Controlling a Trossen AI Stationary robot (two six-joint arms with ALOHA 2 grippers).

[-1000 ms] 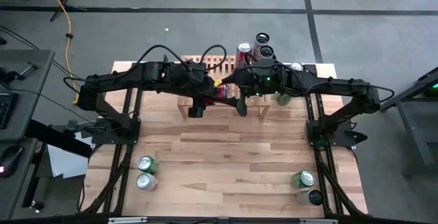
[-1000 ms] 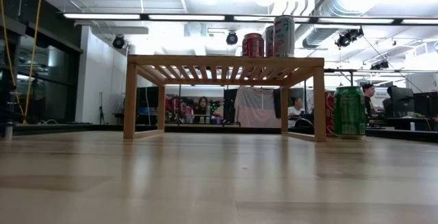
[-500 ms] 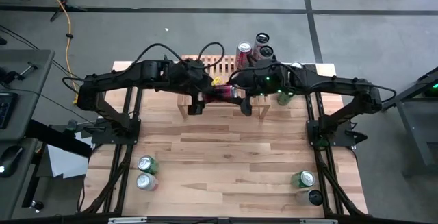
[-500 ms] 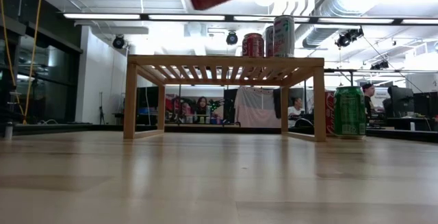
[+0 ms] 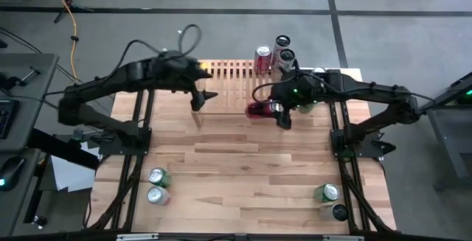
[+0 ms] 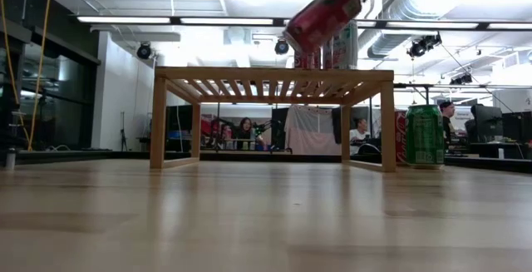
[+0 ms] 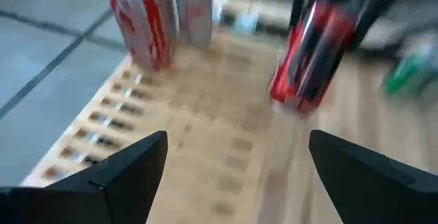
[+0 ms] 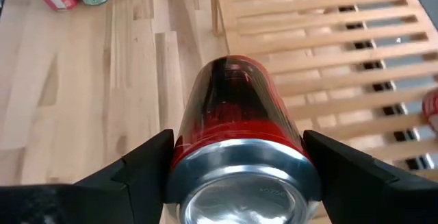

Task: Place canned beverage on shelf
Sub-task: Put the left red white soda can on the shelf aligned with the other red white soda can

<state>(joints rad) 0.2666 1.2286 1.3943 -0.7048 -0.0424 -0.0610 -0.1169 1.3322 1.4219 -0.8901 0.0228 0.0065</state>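
Left claw (image 5: pixel 209 96) withdrawn empty, right claw (image 5: pixel 279 113) gripping one red can (image 5: pixel 258 109)

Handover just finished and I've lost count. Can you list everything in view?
Shelf: one, light wood, table's far edge.
Held can: one, red, tilted in the right gripper.
Shelf cans: three, red and silver, shelf's right end.
Far-right cans: green one beside the shelf, more partly hidden.
Near-left cans: two, green and silver.
Near-right cans: two, green and dark.
Left gripper: open, over the shelf's left end.
Right gripper: shut on the held can.
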